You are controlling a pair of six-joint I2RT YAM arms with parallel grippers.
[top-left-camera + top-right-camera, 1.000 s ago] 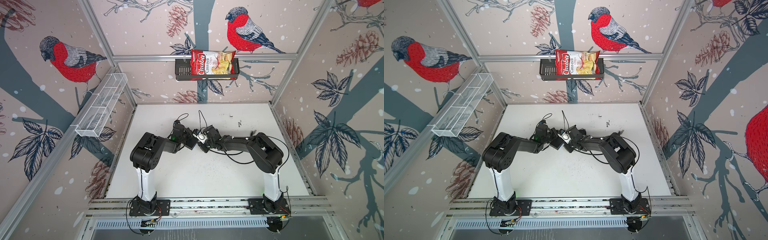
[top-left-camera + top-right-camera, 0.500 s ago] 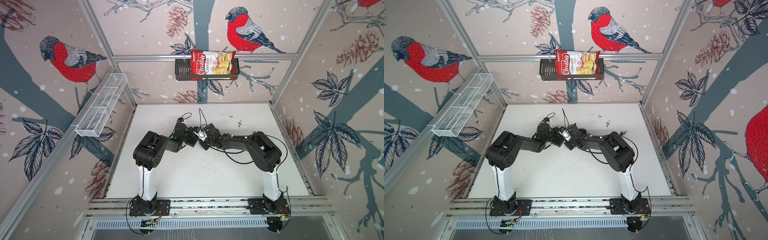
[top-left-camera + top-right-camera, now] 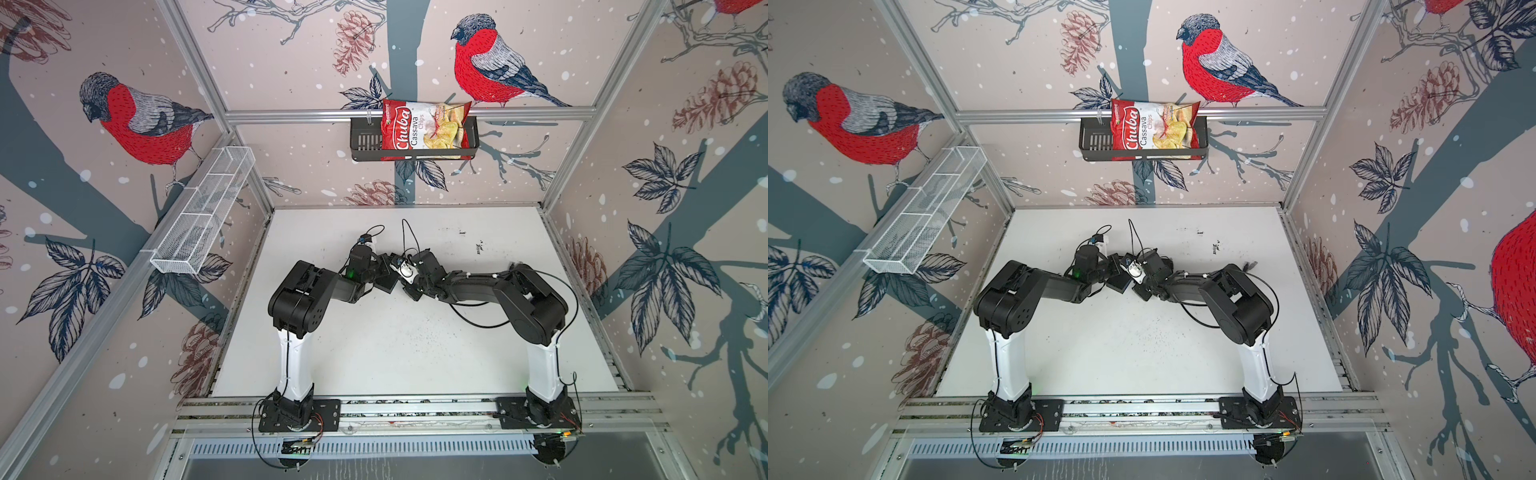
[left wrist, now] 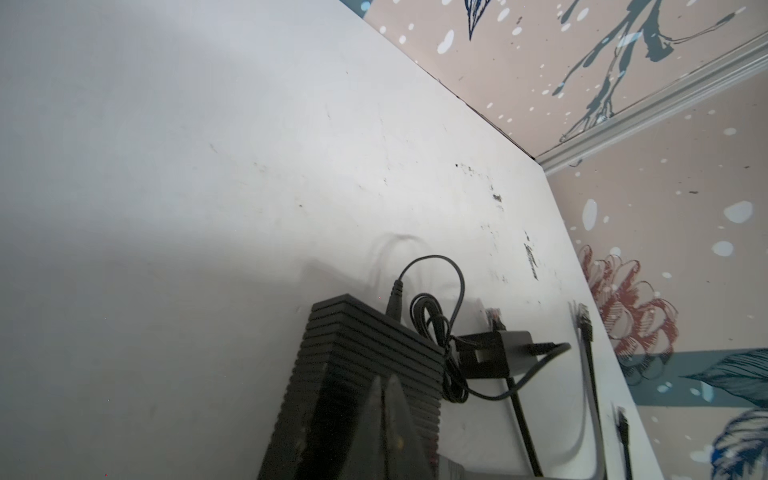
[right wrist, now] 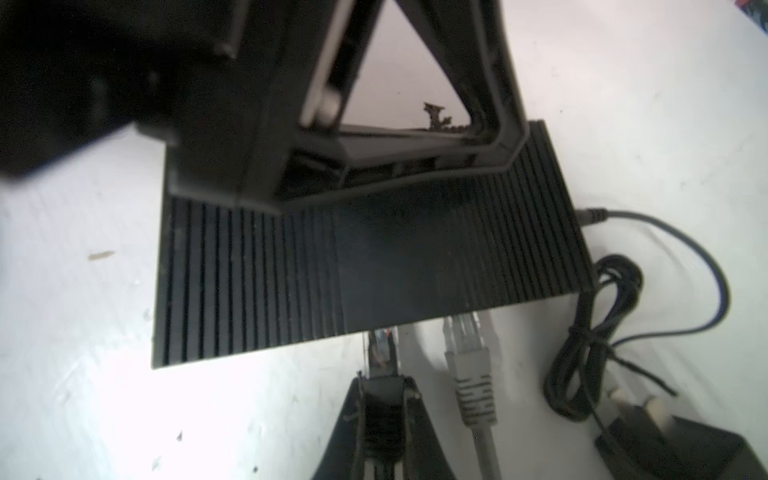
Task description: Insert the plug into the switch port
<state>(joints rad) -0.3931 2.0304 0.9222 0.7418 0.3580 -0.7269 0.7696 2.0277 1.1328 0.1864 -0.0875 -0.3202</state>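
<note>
The switch (image 5: 374, 257), a flat black ribbed box, lies on the white table and shows in both top views (image 3: 384, 283) (image 3: 1118, 285). My left gripper (image 4: 384, 380) is shut, with its tips resting on the switch's top (image 4: 365, 357); its fingers (image 5: 494, 124) stand along the far edge. My right gripper (image 5: 382, 380) is shut on the black plug (image 5: 381, 353). The plug's clear tip meets the switch's near edge. The port face is hidden under that edge. A grey plug (image 5: 469, 365) sits in the switch beside it.
A thin black cord bundle (image 5: 590, 353) and a small black adapter (image 4: 494, 353) lie beside the switch. Loose black cable ends (image 4: 584, 320) rest near the right wall. On the walls hang a wire shelf (image 3: 203, 216) and a basket with a chips bag (image 3: 424, 129).
The left arm has drawn in slightly toward the middle, and both grippers sit a little farther back. Neither grip has changed.
</note>
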